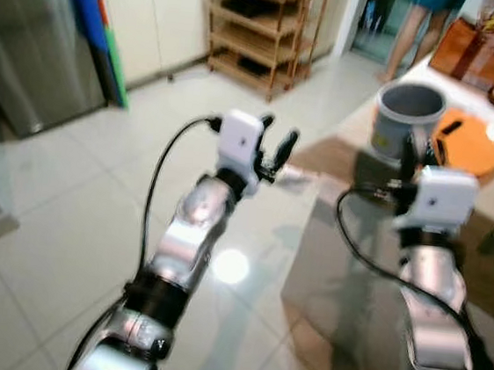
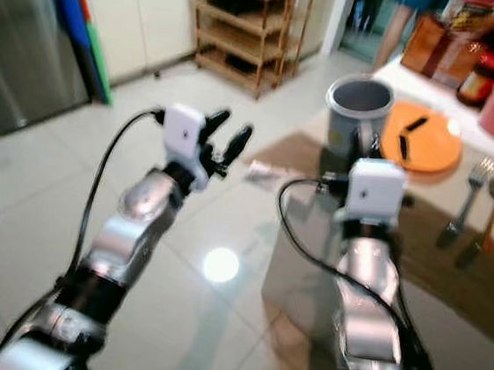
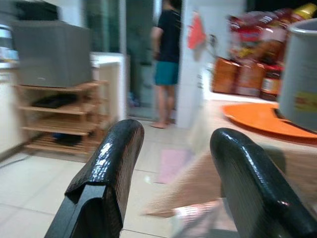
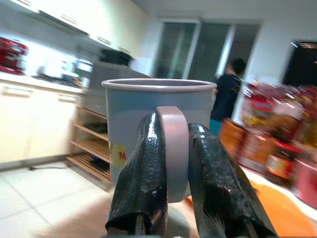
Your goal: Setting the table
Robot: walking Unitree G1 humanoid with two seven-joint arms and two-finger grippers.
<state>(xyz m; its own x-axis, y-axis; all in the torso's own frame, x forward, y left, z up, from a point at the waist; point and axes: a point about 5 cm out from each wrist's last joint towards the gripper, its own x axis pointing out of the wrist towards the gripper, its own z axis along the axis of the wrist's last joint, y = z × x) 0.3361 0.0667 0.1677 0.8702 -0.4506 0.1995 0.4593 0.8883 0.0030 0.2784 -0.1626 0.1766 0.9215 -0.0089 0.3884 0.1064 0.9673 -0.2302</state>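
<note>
Right gripper (image 4: 166, 198) pinches the handle of the grey mug (image 4: 158, 129), fingers closed on either side; handle hold keeps the mug upright over the table (image 2: 475, 288) edge. Left gripper (image 1: 278, 144) raised over the floor, fingers apart, empty. Right of the mug: orange plate (image 2: 424, 137), fork (image 2: 464, 208), spoon (image 2: 489, 206), jars. Far doorway: a person (image 3: 166, 59) standing

Pale tiled floor (image 1: 67, 210), wooden shelving (image 1: 259, 32)
</note>
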